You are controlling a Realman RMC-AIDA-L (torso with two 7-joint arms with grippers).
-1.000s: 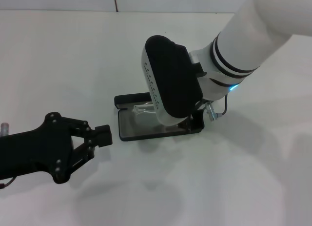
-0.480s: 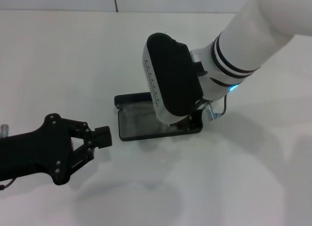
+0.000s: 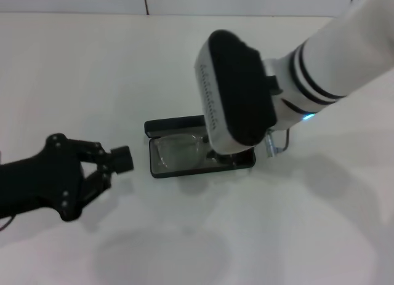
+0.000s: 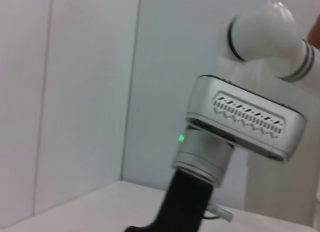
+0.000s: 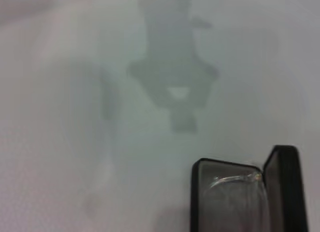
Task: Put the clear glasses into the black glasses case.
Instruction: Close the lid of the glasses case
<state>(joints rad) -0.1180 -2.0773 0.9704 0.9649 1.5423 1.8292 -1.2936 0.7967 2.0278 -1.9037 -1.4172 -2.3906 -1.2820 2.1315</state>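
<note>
Right claw: over the right end of the black glasses case, fingers hidden under the wrist housing; its opening cannot be told. Left claw: empty, fingers close together, just left of the case, apart from it. Clear glasses: lying inside the open case on the grey lining. Case rests on the white counter, lid raised. No lettering is legible

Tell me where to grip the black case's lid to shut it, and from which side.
Judging from the head view, take the black glasses case by its lid's free far edge, coming from behind: it stands open along the hinge, with the clear glasses lying inside.
</note>
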